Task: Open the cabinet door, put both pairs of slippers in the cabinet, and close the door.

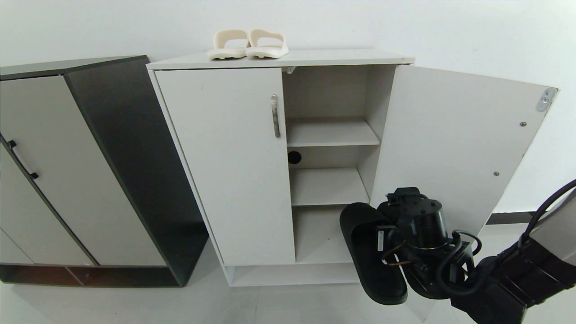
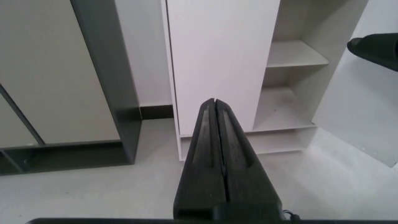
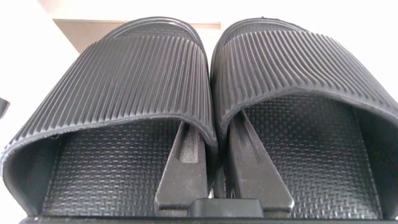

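Black slippers (image 3: 143,81), side by side, sit right against the right wrist camera. They are pinched by the right gripper (image 3: 212,127), with one finger inside each shoe and the jaws nearly closed on the two inner walls between them. Behind them stands the white cabinet (image 1: 342,56), with its right door (image 1: 450,144) swung wide and its left door (image 1: 225,162) closed; bare shelves show inside. A dark cabinet (image 1: 126,157) stands just beside it on the left. The held pair hangs low in front of the open side, near the bottom shelf (image 1: 321,234) but not yet in. Beige slippers (image 1: 247,44) lie on top of the white cabinet. Left gripper (image 2: 214,109) hangs well back, its fingers pressed together on nothing. Opening the door looks done; stowing both pairs and closing the door are left.
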Motion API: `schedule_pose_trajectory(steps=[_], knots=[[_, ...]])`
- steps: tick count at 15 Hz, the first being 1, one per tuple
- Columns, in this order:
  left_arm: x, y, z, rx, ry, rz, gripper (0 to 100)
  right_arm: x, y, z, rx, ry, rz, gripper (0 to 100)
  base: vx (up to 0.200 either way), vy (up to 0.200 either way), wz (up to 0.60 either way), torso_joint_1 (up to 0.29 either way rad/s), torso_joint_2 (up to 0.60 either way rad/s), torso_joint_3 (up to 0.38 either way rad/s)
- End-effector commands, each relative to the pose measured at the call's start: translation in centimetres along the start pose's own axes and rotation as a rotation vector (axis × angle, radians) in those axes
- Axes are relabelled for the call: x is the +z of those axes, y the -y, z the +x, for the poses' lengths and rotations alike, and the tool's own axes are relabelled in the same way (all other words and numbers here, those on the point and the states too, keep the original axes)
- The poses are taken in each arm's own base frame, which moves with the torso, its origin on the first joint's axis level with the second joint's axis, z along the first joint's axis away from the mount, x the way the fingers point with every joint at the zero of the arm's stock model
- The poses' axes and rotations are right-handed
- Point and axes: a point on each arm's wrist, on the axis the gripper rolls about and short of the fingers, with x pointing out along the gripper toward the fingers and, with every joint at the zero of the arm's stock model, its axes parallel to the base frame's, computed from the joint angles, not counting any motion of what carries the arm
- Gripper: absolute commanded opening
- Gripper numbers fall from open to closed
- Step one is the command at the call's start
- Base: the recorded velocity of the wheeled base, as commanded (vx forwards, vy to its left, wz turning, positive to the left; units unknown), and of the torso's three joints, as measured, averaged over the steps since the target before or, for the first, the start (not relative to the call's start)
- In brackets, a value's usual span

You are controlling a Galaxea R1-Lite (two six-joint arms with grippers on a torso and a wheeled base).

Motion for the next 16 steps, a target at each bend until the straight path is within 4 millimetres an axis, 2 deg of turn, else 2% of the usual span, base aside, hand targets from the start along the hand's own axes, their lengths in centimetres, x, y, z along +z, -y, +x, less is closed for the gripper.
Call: schedule_pose_trajectory(steps=[1,7,9,10,12,13,16], knots=[[0.0,0.0,0.0,0.0,-0.001,0.0,0,-0.2,0.2,0.8,-0.011,0.011,0.01,0,0.0,0.0,0.0,0.0,0.0,0.0],[0.0,0.0,0.0,0.006,-0.001,-0.01,0,0.0,-0.3,0.5,0.014,0.052,0.025,0,0.0,0.0,0.0,0.0,0.0,0.0],[0.0,0.0,0.0,0.006,-0.001,-0.01,0,0.6,-2.4,-0.9,0.098,0.081,0.025,0,0.0,0.0,0.0,0.0,0.0,0.0],[0.0,0.0,0.0,0.004,-0.001,-0.01,0,0.2,-4.1,-1.7,0.154,0.079,0.008,0,0.0,0.0,0.0,0.0,0.0,0.0],[0.0,0.0,0.0,0.006,-0.001,-0.01,0,-0.8,-5.4,-0.4,0.157,0.066,-0.018,0,0.0,0.0,0.0,0.0,0.0,0.0],[0.0,0.0,0.0,0.003,-0.001,-0.008,0,-1.3,-5.8,1.1,0.137,0.063,-0.017,0,0.0,0.0,0.0,0.0,0.0,0.0],[0.0,0.0,0.0,0.001,-0.001,-0.007,0,-1.0,-6.8,2.3,0.133,0.073,-0.04,0,0.0,0.0,0.0,0.001,0.0,-0.025]])
